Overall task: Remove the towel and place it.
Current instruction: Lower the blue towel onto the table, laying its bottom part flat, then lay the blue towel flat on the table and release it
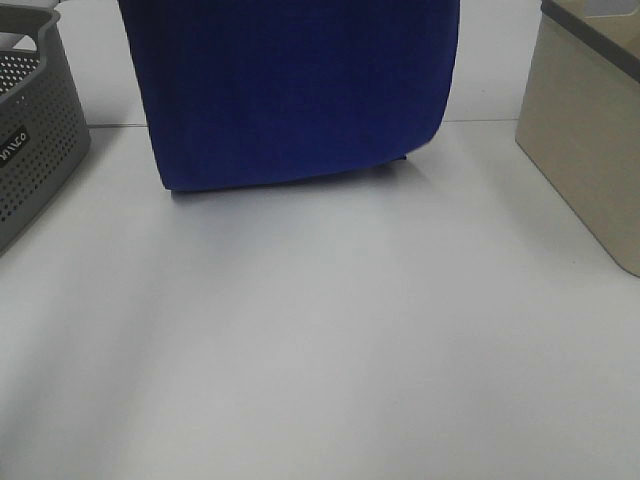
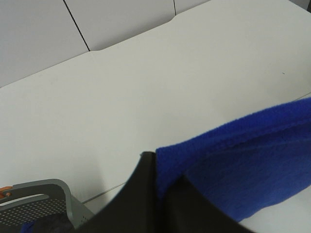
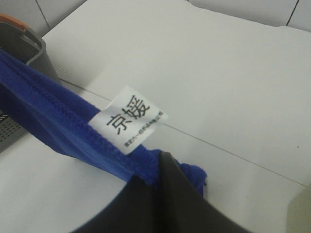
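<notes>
The towel (image 1: 300, 90) hangs like a curtain over the far tabletop (image 1: 320, 350), between the grey perforated basket (image 1: 30, 150) and the beige bin (image 1: 590, 150). To place it flat, lower both corners together and keep the top edge taut. Both arms are raised out of the high view. The left jaws pinch one upper corner, and the right jaws pinch the corner with the white tag (image 3: 129, 119).

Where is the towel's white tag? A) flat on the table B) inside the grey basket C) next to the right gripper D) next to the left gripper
C: the right wrist view shows the white tag on the hem of the towel, right beside the right gripper, which pinches that corner.
</notes>
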You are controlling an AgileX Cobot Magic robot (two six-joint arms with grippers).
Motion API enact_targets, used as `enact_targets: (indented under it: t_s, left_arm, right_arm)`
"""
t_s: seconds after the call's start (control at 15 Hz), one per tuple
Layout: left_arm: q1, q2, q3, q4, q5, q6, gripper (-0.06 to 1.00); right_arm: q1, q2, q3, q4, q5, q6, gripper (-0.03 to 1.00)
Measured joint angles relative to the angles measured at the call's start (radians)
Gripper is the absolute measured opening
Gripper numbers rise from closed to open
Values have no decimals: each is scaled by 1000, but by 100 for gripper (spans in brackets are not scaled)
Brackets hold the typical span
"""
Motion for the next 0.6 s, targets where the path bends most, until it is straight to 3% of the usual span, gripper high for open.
enact_targets:
  t_s: [0.27,0.47,0.6]
  left_arm:
    - [0,-40,18,-35,1,0,0]
    - [2,-89,185,-64,3,-4,0]
    - [6,-157,344,-93,6,-4,0]
  right_arm:
    - [0,-28,3,32,30,17,2]
    - [0,-52,79,35,33,26,2]
    - [-1,-98,216,59,33,26,2]
